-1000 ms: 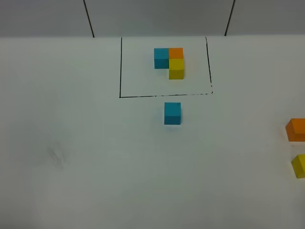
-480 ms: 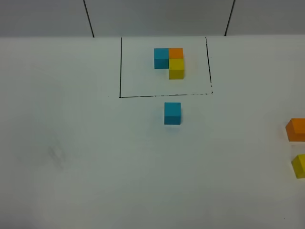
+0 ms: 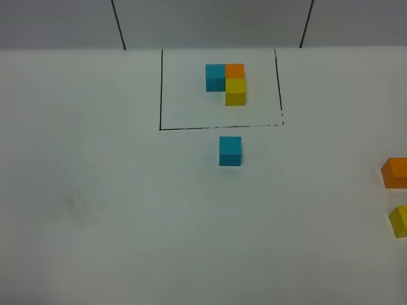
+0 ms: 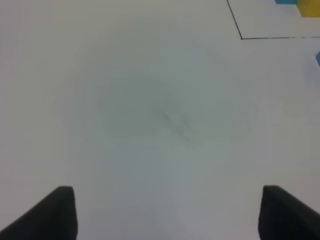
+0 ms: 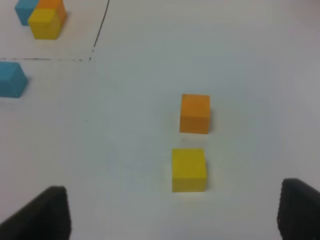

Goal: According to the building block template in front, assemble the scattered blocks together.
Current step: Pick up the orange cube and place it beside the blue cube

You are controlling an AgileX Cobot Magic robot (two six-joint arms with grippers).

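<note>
I see a big white worktop [image 3: 95, 248] that fills almost the whole high view. At its far edge stands a plain grey wall [image 3: 210, 22] with two thin black lines [image 3: 118, 25] running down it. The worktop is smooth and white, with one faint grey smudge [image 3: 77, 208] on its left side. The left wrist view looks down on that smudge too.

A thin black frame [image 3: 160, 95] is drawn at the back middle of the worktop. The building block template [image 3: 227, 82] sits inside it: blue and orange side by side, yellow in front of the orange, all touching.

The light blue cube [image 3: 230, 150] stands alone just outside the front line of the frame. The orange cube [image 3: 395, 172] and the yellow cube [image 3: 399, 220] are far off at the right edge, near each other but not touching.

The left jaws are spread wide over white worktop and pinch nothing. The right jaws are spread wide too, and the yellow cube lies just ahead of them, not between them
</note>
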